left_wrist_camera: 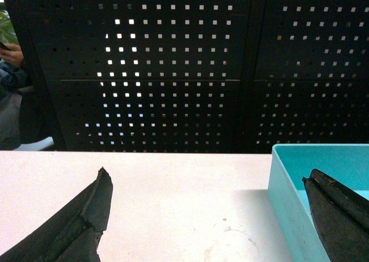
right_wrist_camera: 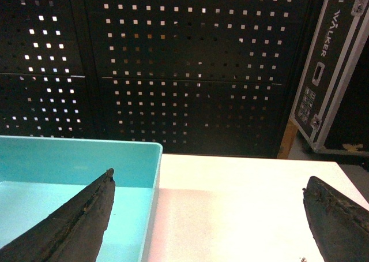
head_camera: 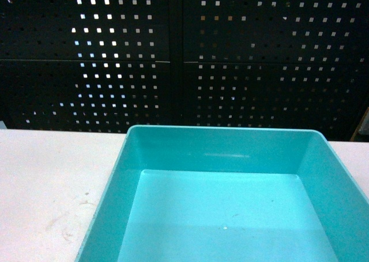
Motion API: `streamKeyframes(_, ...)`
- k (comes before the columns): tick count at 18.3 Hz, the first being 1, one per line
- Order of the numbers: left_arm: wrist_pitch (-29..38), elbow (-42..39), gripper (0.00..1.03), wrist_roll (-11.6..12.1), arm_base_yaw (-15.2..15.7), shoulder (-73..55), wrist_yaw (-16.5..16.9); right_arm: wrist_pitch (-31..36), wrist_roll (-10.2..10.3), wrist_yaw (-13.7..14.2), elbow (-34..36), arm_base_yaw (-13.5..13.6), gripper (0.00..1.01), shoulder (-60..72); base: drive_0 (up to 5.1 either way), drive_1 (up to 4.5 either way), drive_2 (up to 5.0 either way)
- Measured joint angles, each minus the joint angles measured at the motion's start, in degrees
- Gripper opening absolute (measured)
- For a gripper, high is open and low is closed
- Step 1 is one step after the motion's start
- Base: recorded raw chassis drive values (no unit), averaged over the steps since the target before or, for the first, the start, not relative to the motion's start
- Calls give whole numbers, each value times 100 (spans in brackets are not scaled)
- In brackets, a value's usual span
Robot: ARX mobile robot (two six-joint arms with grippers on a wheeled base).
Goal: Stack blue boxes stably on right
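One blue box [head_camera: 230, 149], a pale turquoise tub with nothing inside, sits on the white table [head_camera: 52, 181] and fills the lower middle and right of the head view. Neither gripper shows in that view. My left gripper [left_wrist_camera: 206, 174] is open and straddles the box's left wall [left_wrist_camera: 285, 201], with one finger [left_wrist_camera: 86, 216] over the table and the other [left_wrist_camera: 340, 216] over the box's inside. The right gripper [right_wrist_camera: 209, 178] is open too, astride the box's right wall [right_wrist_camera: 151, 204]. Its left finger [right_wrist_camera: 81, 221] is inside the box [right_wrist_camera: 69, 161] and its right finger [right_wrist_camera: 334, 216] is above the table. Nothing is gripped.
A black perforated panel [head_camera: 184, 54] stands close behind the table's far edge. A black flight case [right_wrist_camera: 331, 71] leans past the table's right end. A person [left_wrist_camera: 8, 71] sits beyond the table's left end. Bare tabletop [right_wrist_camera: 230, 204] lies on both sides of the box.
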State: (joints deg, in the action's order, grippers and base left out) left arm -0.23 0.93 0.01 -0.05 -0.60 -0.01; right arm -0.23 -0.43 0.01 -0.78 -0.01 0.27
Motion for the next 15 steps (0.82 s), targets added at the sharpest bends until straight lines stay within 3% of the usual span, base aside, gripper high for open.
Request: streamKeyframes(15,0,0,98,0,0,0,0,-2,0,0,0,0,98,0,0,0,0)
